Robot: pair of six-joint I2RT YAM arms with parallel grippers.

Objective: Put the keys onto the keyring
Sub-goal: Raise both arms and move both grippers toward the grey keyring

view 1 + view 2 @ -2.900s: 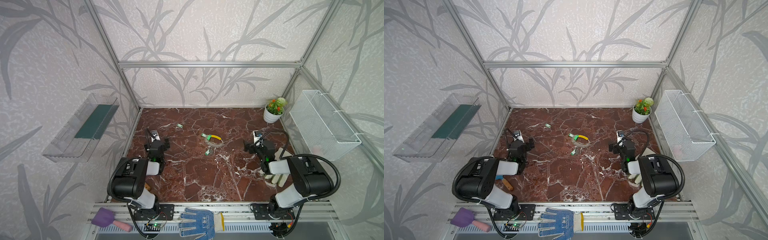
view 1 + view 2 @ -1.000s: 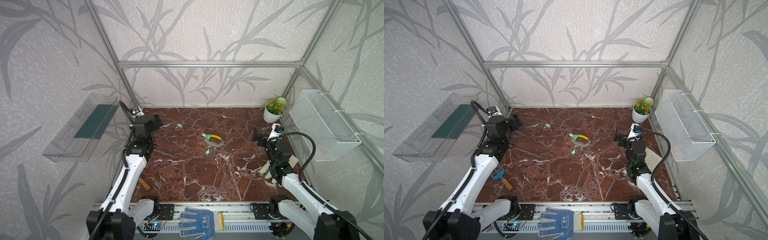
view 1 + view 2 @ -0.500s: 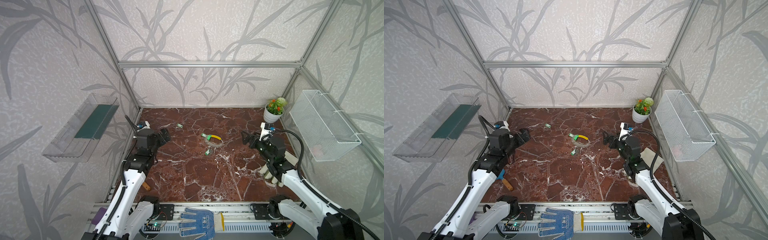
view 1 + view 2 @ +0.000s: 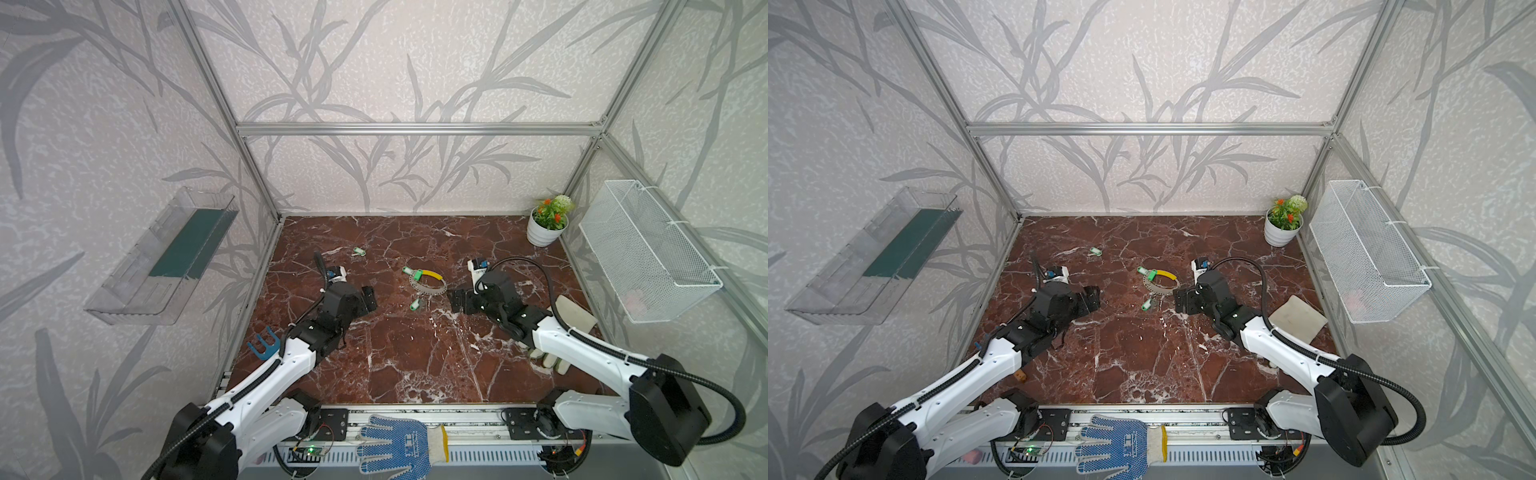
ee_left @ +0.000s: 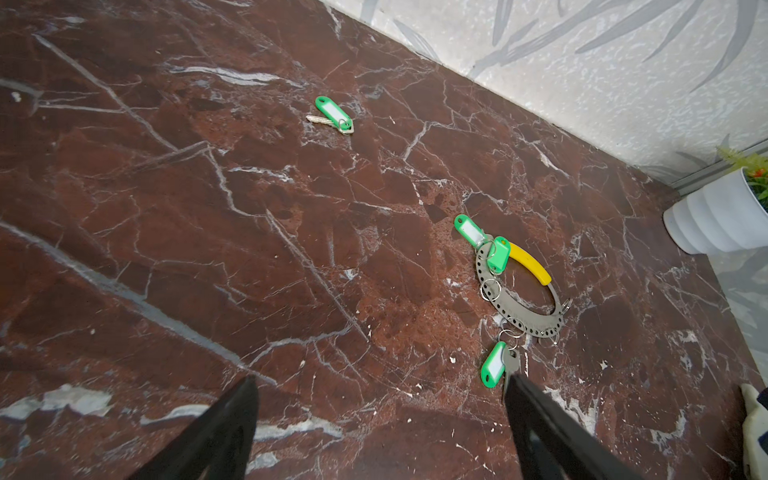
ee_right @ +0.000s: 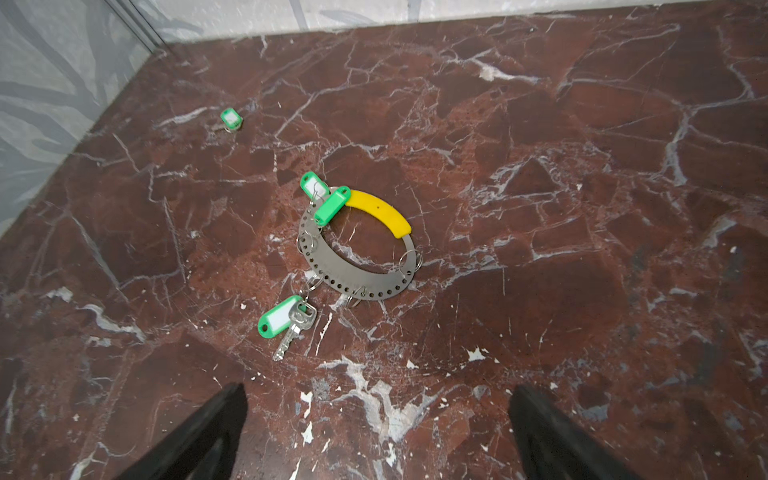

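Observation:
The grey perforated keyring with its yellow sleeve lies flat mid-table. Two green-tagged keys sit at its far-left arc. A third green-tagged key lies by its near edge, seemingly on a small ring hooked to the band. A loose key lies apart at the back left. My left gripper hovers open left of the keyring, nothing between its fingers. From the right, my right gripper faces the keyring, open and empty.
A white potted plant stands in the back right corner beside a wire basket on the right wall. A beige cloth lies behind the right arm. A blue fork-like tool sits at the left edge.
Both arms have unfolded from the front and swung inward and higher, so the grippers now flank the keyring. The keyring and keys have not moved.

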